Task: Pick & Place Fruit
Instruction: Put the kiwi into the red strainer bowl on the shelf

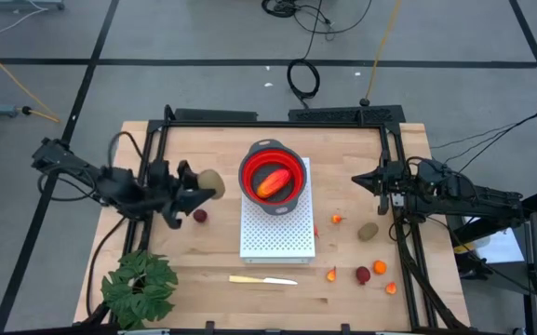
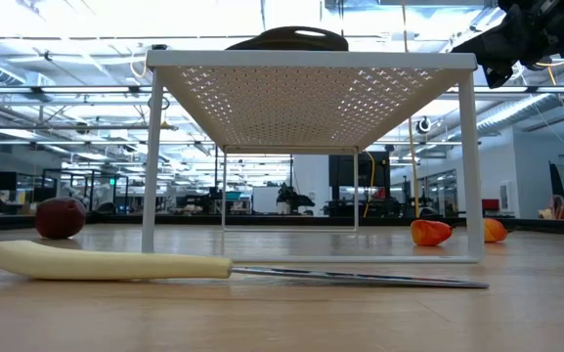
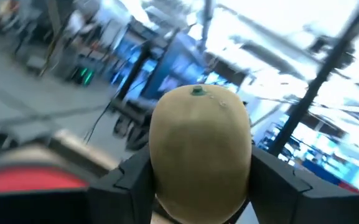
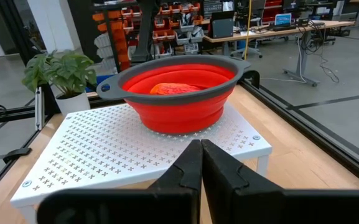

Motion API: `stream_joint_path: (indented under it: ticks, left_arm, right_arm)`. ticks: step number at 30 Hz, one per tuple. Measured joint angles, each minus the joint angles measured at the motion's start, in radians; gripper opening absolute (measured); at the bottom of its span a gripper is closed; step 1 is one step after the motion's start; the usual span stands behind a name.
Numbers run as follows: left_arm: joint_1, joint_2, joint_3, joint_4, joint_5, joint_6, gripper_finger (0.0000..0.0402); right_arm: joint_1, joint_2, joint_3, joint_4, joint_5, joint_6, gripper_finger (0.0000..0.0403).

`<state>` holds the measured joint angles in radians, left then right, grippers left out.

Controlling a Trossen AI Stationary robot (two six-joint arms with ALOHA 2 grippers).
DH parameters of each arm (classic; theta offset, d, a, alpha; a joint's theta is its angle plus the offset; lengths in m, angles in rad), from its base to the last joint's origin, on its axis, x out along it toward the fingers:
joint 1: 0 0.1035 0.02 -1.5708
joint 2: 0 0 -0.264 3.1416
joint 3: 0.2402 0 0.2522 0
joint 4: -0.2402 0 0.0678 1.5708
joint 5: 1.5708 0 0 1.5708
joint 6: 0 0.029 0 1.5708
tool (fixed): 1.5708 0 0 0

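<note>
Carrying is the step in hand: left gripper (image 1: 196, 189) is holding an olive oval (image 1: 211, 182) between half-spread fingers, raised just left of the red bowl (image 1: 249, 177), which is already holding the red-orange oblong (image 1: 270, 182). Next it needs moving right over the bowl, then releasing. Right gripper (image 1: 361, 180) is waiting closed and empty, right of the bowl

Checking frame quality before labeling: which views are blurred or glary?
Left wrist view: background motion-smeared, the olive fruit between the fingers fairly clear. Low view: bright ceiling glare, knife handle soft up close. High and right wrist views: evenly lit, bowl sharp.
</note>
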<state>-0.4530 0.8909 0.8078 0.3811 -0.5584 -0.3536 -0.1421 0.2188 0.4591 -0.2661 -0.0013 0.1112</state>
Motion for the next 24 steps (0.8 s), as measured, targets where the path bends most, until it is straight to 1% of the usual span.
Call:
stream_joint_path:
  ticks: [4,7,11,13,16,19,24]
  left_arm:
    - [0.000,-0.001,0.000,0.081,0.091,0.139,0.0179]
    - [0.000,-0.001,0.000,0.111,0.166,0.283,0.0177]
    - [0.000,-0.001,0.000,0.140,0.246,0.494,0.0196]
    - [0.000,-0.001,0.000,0.152,0.270,0.583,0.0206]
    - [0.000,-0.001,0.000,0.166,0.287,0.690,0.0208]
    - [0.000,-0.001,0.000,0.170,0.343,0.778,0.0197]
    - [0.000,-0.001,0.000,0.170,0.496,0.921,0.0178]
  right_arm:
    - [0.000,0.000,0.000,0.000,0.000,0.000,0.0004]
    - [0.000,0.000,0.000,0.000,0.000,0.000,0.0004]
    - [0.000,0.000,0.000,0.000,0.000,0.000,0.0004]
    - [0.000,0.000,0.000,0.000,0.000,0.000,0.0004]
    - [0.000,0.000,0.000,0.000,0.000,0.000,0.0004]
    - [0.000,0.000,0.000,0.000,0.000,0.000,0.0004]
    - [0.000,0.000,0.000,0.000,0.000,0.000,0.0004]
